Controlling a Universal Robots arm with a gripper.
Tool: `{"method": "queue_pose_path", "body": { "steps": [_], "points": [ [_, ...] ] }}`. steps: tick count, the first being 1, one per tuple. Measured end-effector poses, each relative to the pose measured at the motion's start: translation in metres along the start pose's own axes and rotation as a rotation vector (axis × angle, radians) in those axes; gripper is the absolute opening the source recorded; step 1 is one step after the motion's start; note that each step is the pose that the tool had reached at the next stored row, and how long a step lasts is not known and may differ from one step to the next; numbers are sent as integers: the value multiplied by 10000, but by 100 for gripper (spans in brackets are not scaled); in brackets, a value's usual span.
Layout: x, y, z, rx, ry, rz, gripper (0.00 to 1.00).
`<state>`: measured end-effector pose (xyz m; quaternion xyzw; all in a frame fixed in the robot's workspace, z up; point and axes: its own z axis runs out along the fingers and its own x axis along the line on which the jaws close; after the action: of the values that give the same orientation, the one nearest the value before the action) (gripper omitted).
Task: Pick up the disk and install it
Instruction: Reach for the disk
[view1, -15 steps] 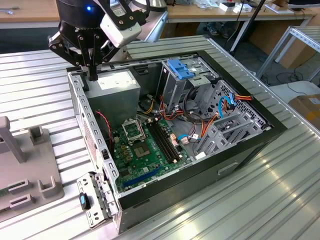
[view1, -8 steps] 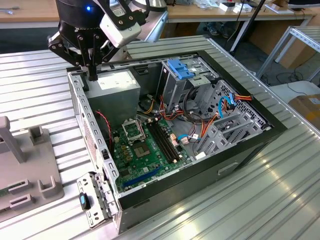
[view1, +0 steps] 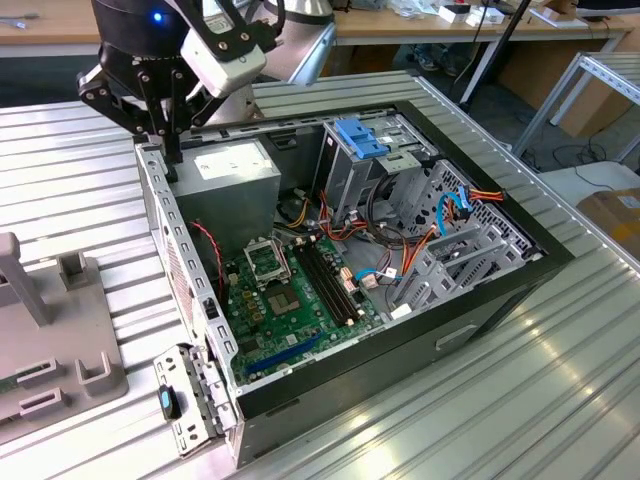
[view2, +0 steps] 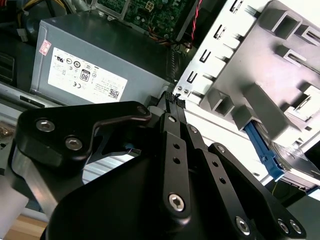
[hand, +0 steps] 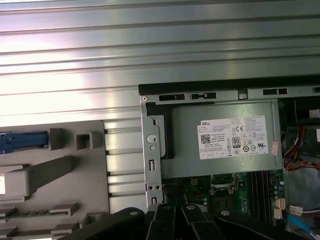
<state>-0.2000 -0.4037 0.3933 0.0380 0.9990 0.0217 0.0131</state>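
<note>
The disk (view2: 287, 162) lies in a grey fixture (view2: 260, 100) beside the computer case, with its blue frame along the edge. In the first wrist view one blue end of the disk (hand: 22, 141) pokes out at the fixture's edge. My gripper (view1: 171, 150) hovers over the case's corner by the power supply (view1: 228, 175), well apart from the disk. Seen in the second wrist view, the gripper (view2: 173, 96) has its black fingers pressed together with nothing between them.
The open computer case (view1: 480, 310) holds a motherboard (view1: 290, 300), cables, a light-blue bracket (view1: 360, 135) and a grey drive cage (view1: 450, 250). The grey fixture (view1: 60, 350) stands at the exterior view's left on the ribbed metal table (view1: 520, 400).
</note>
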Motion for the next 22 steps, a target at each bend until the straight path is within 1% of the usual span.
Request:
{"method": "queue_pose_path", "body": {
  "steps": [3,6,12,17,22],
  "points": [
    [60,-5,-2,0,0,1,11],
    [88,-6,-2,-1,0,0,11],
    [91,-7,-2,-1,0,0,11],
    [141,-11,-3,0,1,0,11],
    [162,-12,-3,-1,0,0,11]
  ]
}}
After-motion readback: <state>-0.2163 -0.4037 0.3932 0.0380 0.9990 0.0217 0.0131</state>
